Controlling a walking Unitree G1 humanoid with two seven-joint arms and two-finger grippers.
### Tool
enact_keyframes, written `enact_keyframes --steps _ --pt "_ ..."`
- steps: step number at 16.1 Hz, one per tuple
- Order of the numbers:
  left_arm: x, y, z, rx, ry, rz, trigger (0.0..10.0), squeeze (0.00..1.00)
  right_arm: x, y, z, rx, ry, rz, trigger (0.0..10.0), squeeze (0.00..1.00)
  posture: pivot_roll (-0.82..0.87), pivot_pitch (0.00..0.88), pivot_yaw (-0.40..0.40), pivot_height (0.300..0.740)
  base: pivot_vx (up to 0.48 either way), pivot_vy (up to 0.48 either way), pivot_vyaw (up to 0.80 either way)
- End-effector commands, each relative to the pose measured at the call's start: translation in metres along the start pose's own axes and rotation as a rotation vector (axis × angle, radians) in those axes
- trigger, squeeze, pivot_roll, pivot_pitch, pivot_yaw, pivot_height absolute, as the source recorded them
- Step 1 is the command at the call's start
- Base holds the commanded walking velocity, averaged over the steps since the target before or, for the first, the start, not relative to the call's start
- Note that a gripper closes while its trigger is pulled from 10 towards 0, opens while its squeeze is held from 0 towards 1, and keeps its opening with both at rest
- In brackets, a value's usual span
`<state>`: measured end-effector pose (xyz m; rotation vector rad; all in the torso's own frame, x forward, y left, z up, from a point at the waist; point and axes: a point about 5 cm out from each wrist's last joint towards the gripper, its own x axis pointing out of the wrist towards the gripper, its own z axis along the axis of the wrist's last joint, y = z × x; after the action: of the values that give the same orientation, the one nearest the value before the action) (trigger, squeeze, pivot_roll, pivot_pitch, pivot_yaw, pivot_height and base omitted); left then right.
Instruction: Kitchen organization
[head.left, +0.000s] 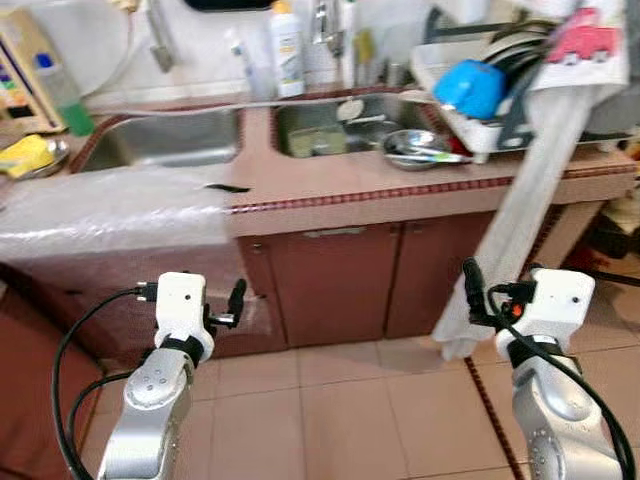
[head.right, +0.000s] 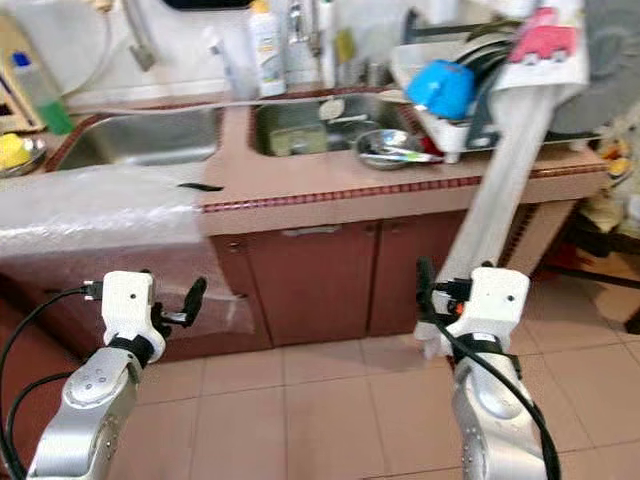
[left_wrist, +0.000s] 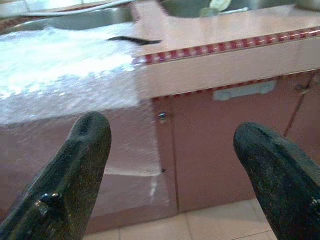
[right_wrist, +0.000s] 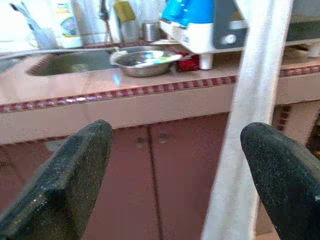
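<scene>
A pink-tiled counter (head.left: 330, 185) with a double sink (head.left: 165, 140) stretches in front of me. A steel bowl (head.left: 412, 148) with utensils sits on the counter beside the right basin. A dish rack (head.left: 480, 130) at the right holds a blue bowl (head.left: 470, 88) and plates. A small black item (head.left: 226, 187) lies near the counter's front edge. My left gripper (head.left: 236, 303) is open below the counter, facing the cabinet. My right gripper (head.left: 474, 292) is open, level with the cabinet doors, close beside a long white towel (head.left: 520, 210) that hangs to the floor.
Clear plastic sheeting (head.left: 110, 210) covers the left counter and drapes over its front. A white bottle (head.left: 288, 50) and other bottles stand behind the sinks. A yellow item (head.left: 28, 155) lies in a bowl at far left. Red-brown cabinet doors (head.left: 330, 285) are closed above the tiled floor (head.left: 340, 410).
</scene>
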<state>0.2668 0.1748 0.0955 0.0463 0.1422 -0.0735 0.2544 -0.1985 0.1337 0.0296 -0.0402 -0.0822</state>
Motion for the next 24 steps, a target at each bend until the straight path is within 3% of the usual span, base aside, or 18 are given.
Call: enact_keyframes --steps 1,13,18,24 --pt "0.002 0.000 0.006 0.002 -0.017 0.001 10.0 0.00 -0.001 -0.002 0.005 -0.003 -0.013 -0.008 10.0 0.00 0.01 0.000 0.101 0.740 0.000 0.465 0.00" --pt "0.006 -0.007 0.005 -0.020 0.003 -0.001 10.0 0.00 0.009 0.002 0.011 -0.005 -0.033 0.016 10.0 0.00 0.02 0.000 0.076 0.740 0.000 0.465 0.00" --pt "0.006 0.001 0.004 -0.028 -0.006 0.056 10.0 0.00 0.015 0.011 0.012 -0.010 -0.029 0.072 10.0 0.00 0.04 0.000 0.041 0.740 0.000 0.465 0.00" --pt "0.015 -0.015 0.007 -0.075 -0.071 0.059 10.0 0.00 0.032 0.013 0.020 -0.046 -0.050 0.126 10.0 0.00 0.01 0.000 -0.031 0.740 0.000 0.000 0.00"
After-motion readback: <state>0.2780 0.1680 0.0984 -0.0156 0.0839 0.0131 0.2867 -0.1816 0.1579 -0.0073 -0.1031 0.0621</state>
